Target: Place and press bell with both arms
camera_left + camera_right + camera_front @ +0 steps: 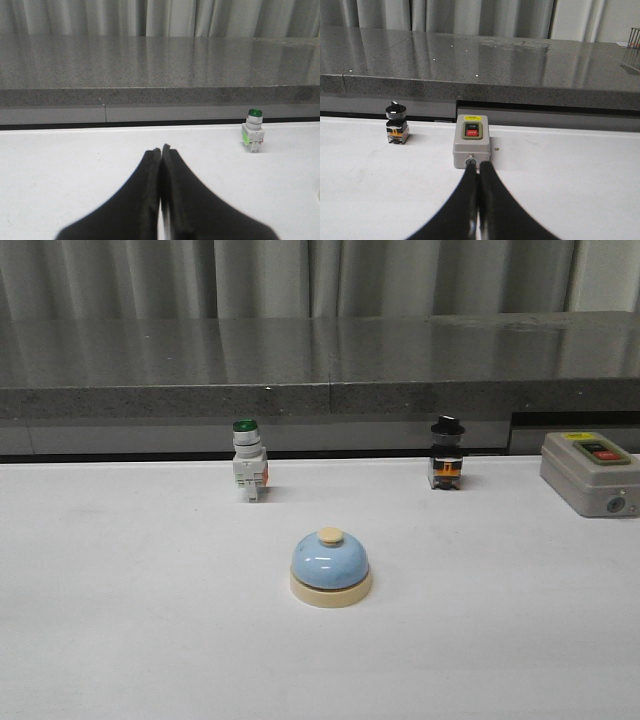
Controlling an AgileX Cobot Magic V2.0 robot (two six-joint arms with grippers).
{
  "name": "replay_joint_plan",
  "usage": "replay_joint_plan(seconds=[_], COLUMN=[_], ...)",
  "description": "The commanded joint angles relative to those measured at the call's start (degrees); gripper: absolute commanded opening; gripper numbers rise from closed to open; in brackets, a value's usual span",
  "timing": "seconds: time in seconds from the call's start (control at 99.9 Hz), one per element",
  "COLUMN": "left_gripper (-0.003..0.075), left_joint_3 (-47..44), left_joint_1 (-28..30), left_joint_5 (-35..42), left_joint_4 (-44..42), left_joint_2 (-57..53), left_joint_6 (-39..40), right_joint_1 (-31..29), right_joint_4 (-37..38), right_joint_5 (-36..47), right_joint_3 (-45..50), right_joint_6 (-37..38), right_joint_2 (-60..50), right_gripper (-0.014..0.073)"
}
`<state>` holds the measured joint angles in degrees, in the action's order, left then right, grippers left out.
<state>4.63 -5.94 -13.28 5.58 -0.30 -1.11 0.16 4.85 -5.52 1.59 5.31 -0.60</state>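
The bell, a light-blue dome on a cream base with a cream knob, stands upright on the white table, centre of the front view. Neither arm shows in the front view. My left gripper is shut and empty, high over bare table; a sliver of the bell shows at the right edge of its view. My right gripper is shut and empty, its tips high over the table, well short of the grey button box; the bell is out of its view.
A green-capped white push-button switch stands behind the bell to the left, also in the left wrist view. A black knob switch stands back right. The grey box sits at the far right. A dark stone ledge runs along the back.
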Motion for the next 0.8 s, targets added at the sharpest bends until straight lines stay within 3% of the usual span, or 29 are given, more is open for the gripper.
replay_joint_plan(seconds=[0.0, 0.08, 0.13, 0.79], left_gripper=[-0.0019, -0.0019, -0.0019, -0.0019], left_joint_3=[-2.3, -6.3, -5.7, -5.9], left_joint_1=[0.0, 0.0, 0.0, 0.0], left_joint_5=[9.8, 15.1, 12.0, 14.0], left_joint_4=[0.0, 0.0, 0.0, 0.0], left_joint_2=[-1.4, -1.5, -2.0, -2.0], left_joint_6=[0.2, 0.2, 0.2, 0.2], right_joint_1=[-0.2, -0.2, -0.2, -0.2], right_joint_4=[0.7, 0.7, 0.7, 0.7], right_joint_5=[4.5, 4.5, 4.5, 4.5], right_joint_3=[-0.1, -0.1, -0.1, -0.1], right_joint_6=[-0.1, -0.1, -0.1, -0.1], right_joint_2=[-0.5, -0.5, -0.5, -0.5], right_gripper=[-0.0068, -0.0068, -0.0068, -0.0068])
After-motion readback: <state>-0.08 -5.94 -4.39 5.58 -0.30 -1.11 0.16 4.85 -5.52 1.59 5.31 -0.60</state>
